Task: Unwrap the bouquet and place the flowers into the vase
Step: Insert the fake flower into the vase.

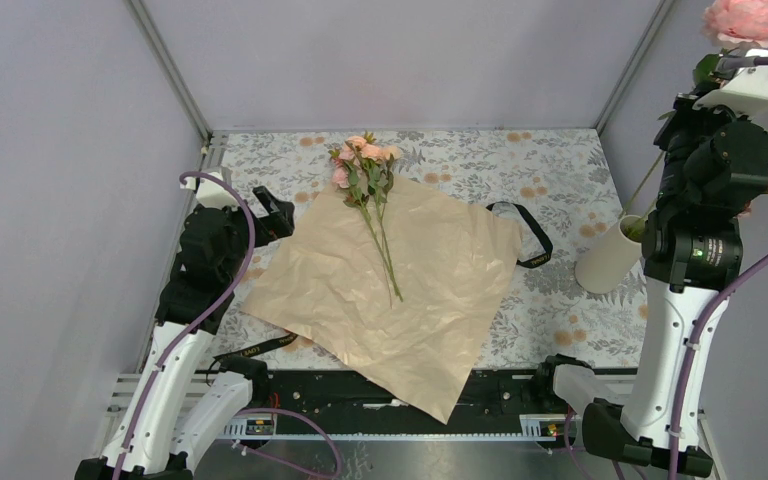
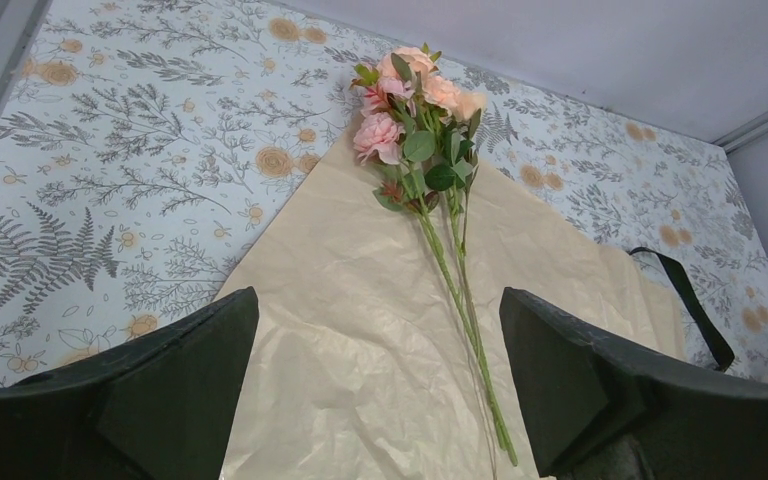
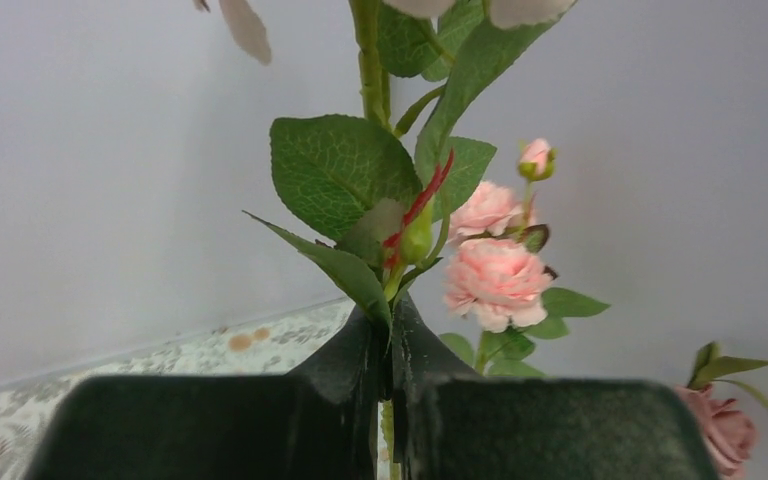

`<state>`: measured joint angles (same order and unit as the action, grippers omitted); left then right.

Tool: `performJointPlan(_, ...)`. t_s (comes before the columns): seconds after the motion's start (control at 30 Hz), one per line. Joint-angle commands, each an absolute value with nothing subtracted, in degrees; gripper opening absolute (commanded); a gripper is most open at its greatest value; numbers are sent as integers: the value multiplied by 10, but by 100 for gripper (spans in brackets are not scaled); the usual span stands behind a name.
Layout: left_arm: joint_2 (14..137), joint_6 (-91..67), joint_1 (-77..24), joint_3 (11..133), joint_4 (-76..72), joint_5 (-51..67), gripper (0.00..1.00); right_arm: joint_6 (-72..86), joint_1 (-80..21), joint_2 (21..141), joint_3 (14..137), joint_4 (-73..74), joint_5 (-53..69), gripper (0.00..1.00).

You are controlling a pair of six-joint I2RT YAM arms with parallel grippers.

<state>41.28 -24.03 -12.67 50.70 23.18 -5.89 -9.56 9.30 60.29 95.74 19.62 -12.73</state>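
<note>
The bouquet is undone. Its tan paper (image 1: 430, 300) lies spread flat on the table. A few pink and peach flowers (image 1: 365, 165) rest on it, with their stems (image 1: 388, 255) pointing toward me. My left gripper (image 2: 380, 305) hovers open over the paper's left part, and the stems (image 2: 460, 290) lie just inside its right finger. High at the right, my right gripper (image 3: 390, 330) is shut on the green stem of a pink rose spray (image 3: 498, 280). Its bloom (image 1: 745, 18) is at the top, and the thin stem runs down to the mouth of the cream vase (image 1: 608, 258).
A black ribbon (image 1: 532, 235) lies loose off the paper's right corner, and another strip (image 1: 250, 350) sits under its near left edge. The floral tablecloth (image 1: 560, 170) covers the table. Grey walls close in on three sides. The paper's near corner overhangs the rail.
</note>
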Motion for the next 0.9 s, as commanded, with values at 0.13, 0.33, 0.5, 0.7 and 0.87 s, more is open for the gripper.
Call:
performJointPlan(0.13,406,-227,-123,509,223,-86,99,-104,139,610,929,108,-187,0)
performJointPlan(0.33,409,-223,-123,510,226,-92,99,-57,182,619,880,63,-163,0)
performJointPlan(0.5,409,-222,-123,510,226,-92,99,-43,187,618,834,31,-183,0)
performJointPlan(0.7,411,-222,-123,510,226,-91,99,-39,187,607,749,-10,-250,0)
performJointPlan(0.87,414,-223,-123,509,224,-93,99,-42,187,604,693,-43,-276,0)
